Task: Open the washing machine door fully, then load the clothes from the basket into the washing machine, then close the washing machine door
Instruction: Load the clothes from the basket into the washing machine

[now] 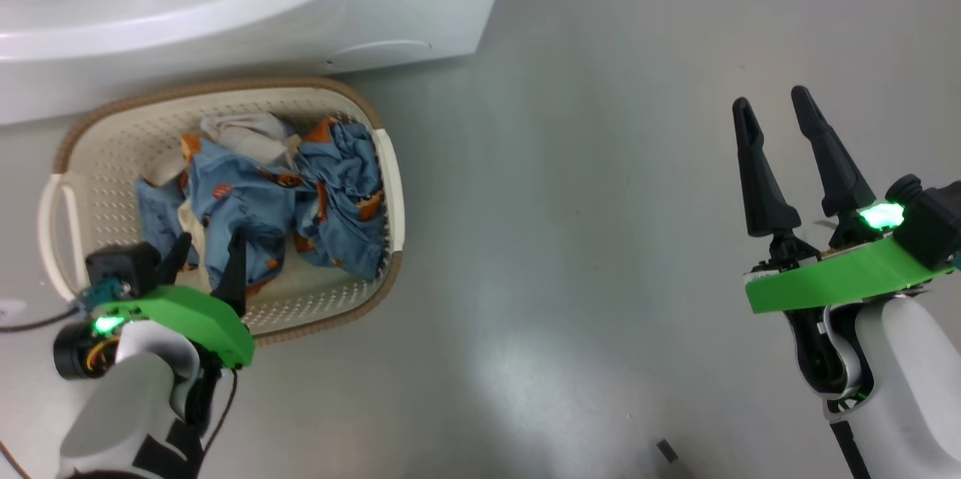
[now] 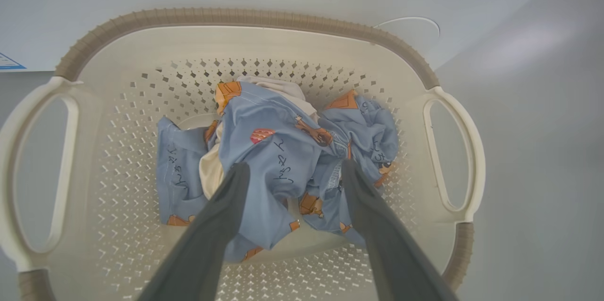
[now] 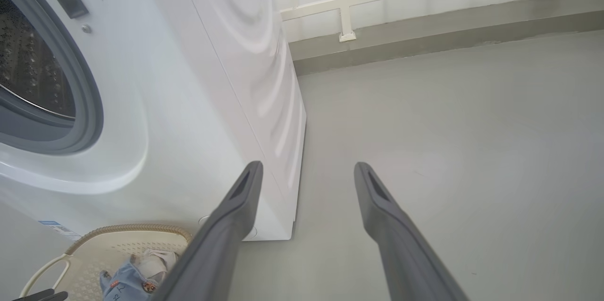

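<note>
A: Where are the clothes (image 1: 248,201)?

B: In the basket (image 1: 225,85), on the floor (image 1: 601,239) at about ten o'clock in the head view. It sits just in front of the washing machine (image 1: 300,21), which is at eleven. The clothes are a blue bundle with orange patches and a bit of cream cloth.

A: And the left tool (image 1: 212,239)?

B: At eight o'clock, over the basket's near edge. Its fingers (image 2: 222,206) are spread wide and point down at the bundle. In its wrist view the tips straddle the blue cloth, and I can't tell whether they touch it. It grips nothing.

A: The right tool (image 1: 771,98)?

B: At three o'clock, over bare floor and well apart from the basket. It's spread wide too and carries nothing. Its wrist view shows the machine's steel drum (image 3: 28,65) and grey seal (image 3: 89,103) at nine o'clock, uncovered.
</note>
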Motion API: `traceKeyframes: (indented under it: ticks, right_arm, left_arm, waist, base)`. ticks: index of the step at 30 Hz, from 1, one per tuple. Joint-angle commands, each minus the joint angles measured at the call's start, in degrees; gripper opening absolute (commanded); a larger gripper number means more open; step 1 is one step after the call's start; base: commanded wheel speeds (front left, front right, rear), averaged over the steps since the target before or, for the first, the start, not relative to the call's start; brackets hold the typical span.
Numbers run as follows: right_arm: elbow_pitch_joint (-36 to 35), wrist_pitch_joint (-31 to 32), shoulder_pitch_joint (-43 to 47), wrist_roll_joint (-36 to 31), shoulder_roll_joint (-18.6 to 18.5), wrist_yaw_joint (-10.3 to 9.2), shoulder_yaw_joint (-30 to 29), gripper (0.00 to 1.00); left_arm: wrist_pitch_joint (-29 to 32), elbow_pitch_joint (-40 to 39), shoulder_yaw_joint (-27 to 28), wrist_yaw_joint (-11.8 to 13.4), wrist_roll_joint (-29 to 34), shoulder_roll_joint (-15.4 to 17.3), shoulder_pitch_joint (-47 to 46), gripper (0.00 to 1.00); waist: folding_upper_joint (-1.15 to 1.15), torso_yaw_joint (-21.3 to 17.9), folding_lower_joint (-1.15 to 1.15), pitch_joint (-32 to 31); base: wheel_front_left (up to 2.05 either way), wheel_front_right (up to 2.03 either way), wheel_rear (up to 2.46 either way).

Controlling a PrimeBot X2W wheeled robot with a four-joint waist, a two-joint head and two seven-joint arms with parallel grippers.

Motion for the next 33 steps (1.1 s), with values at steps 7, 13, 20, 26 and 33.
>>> traceKeyframes:
  ticks: [7, 13, 20, 26, 33]
  right_arm:
    - [-2.1, -0.5, -1.0, -1.1, 0.0, 0.33, 1.8, 1.0]
    - [-3.1, -0.5, -2.1, -1.1, 0.4, 0.33, 3.3, 1.0]
    - [-4.4, -0.5, -3.4, -1.3, 0.6, 0.33, 4.5, 1.0]
    - [-5.1, -0.5, -3.6, -1.6, 0.8, 0.33, 4.5, 1.0]
    - [-6.0, -0.5, -3.9, -2.0, 1.5, 0.33, 5.1, 1.0]
  left_arm:
    - [-0.3, 5.2, -1.2, 0.0, -2.9, 3.9, -5.1, 1.0]
    - [0.8, 8.5, -2.4, 0.0, -4.5, 6.0, -8.9, 1.0]
    - [3.7, 10.7, -3.4, 0.0, -5.5, 9.0, -13.0, 1.0]
    - [5.7, 11.5, -4.2, 0.0, -5.6, 9.9, -15.8, 1.0]
    - [7.7, 12.0, -5.2, 0.3, -5.1, 10.7, -17.7, 1.0]
  waist:
    - [0.0, -2.7, 0.0, 5.2]
    - [0.0, -4.4, 0.0, 7.9]
    - [0.0, -6.5, 0.0, 11.7]
    - [0.0, -7.3, 0.0, 13.9]
    - [0.0, -7.8, 0.0, 15.6]
  base:
    - [0.0, 0.0, 0.0]
    - [0.0, 0.0, 0.0]
    - [0.0, 0.0, 0.0]
    - [0.0, 0.0, 0.0]
    - [0.0, 0.0, 0.0]
